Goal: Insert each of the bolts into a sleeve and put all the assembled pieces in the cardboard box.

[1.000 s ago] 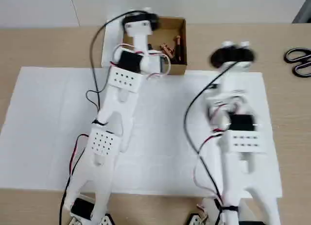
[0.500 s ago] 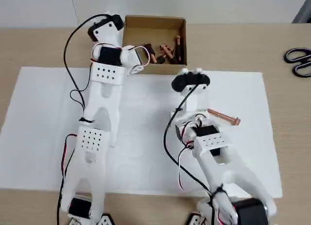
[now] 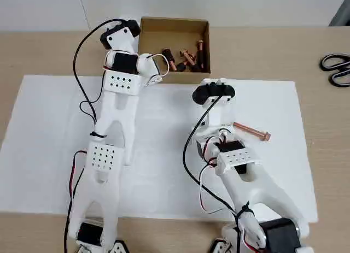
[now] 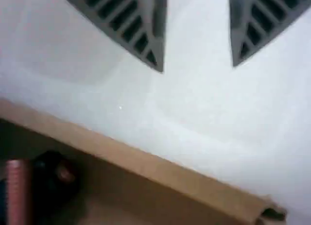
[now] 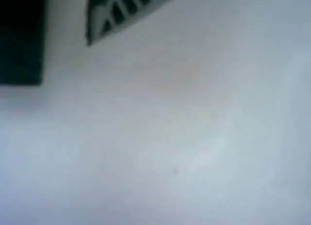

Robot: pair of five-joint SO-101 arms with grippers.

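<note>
The cardboard box stands at the far edge of the white paper and holds several copper and dark pieces. My left gripper hangs open and empty over the paper beside the box's near wall. In the left wrist view its tips are apart above the paper, with the box wall and a copper piece inside. One copper bolt lies on the paper beside my right arm. My right gripper points down at the paper just near of the box.
Black scissors lie on the wooden table at the far right. Cables loop off both arms. The paper's left and near middle parts are bare. The right wrist view looks at white paper, with a dark block at the upper left.
The left arm swung left, from over the box to its near-left side. The right arm pulled back and leftward, uncovering the bolt on the paper. Little moved in the last half second.
</note>
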